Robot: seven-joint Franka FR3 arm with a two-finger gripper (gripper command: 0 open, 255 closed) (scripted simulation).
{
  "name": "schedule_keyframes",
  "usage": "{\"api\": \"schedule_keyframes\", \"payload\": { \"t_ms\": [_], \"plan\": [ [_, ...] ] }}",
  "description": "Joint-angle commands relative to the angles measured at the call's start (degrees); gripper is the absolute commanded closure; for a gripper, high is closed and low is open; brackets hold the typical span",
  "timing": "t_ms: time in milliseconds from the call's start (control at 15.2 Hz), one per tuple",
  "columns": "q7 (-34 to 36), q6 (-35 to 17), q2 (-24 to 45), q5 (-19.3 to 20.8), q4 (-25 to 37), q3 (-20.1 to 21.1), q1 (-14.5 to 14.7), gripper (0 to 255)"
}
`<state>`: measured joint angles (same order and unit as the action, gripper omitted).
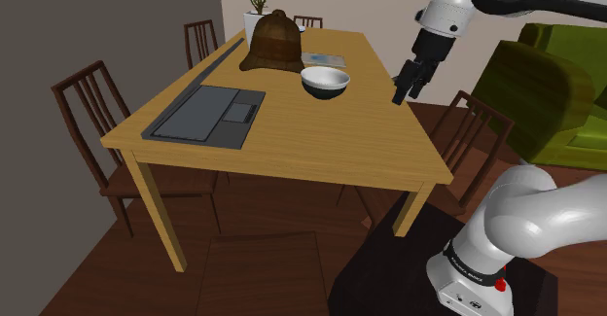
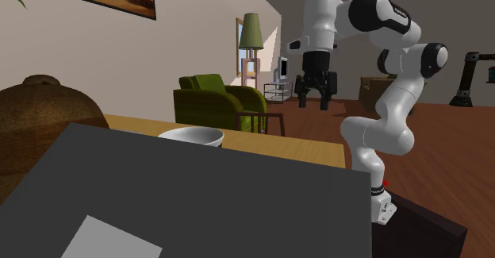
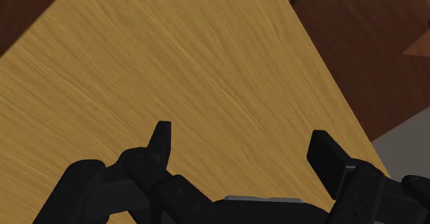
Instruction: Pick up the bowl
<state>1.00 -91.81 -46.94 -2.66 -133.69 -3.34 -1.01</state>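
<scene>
Claw spread wide and empty, hovering over the table's edge. The bowl sits farther in, just in front of the brown hat. Best bet: line one finger inside the rim, then drop straight.

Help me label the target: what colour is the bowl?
The round bowl is white inside, dark outside; the shoulder view shows it best.

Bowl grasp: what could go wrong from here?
1. The open gripper hangs beside the bowl, near the table edge; closing or descending here meets only tabletop.
2. The brown hat sits close by the bowl; an overshoot could knock it.
3. The bowl's rounded wall may slip from the fingers; a rim grip seems safer.
</scene>
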Motion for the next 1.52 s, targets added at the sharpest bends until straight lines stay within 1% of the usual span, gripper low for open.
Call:
{"api": "schedule_keyframes", "payload": {
  "t_ms": [0,396,726,1122,1452],
  "plan": [
    [0.0,0.0,0.0,0.0,0.0,0.0,0.0,0],
    [-2.8,-3.8,13.6,-0.1,8.5,-4.2,-0.5,0],
    [-5.5,-5.1,25.1,-1.5,17.4,-7.7,-0.7,0],
    [-9.1,-4.2,39.5,-5.1,30.7,-11.6,-1.4,0],
    [-12.0,-1.0,52.5,-9.7,44.6,-14.1,-3.4,0]
  ]
}}
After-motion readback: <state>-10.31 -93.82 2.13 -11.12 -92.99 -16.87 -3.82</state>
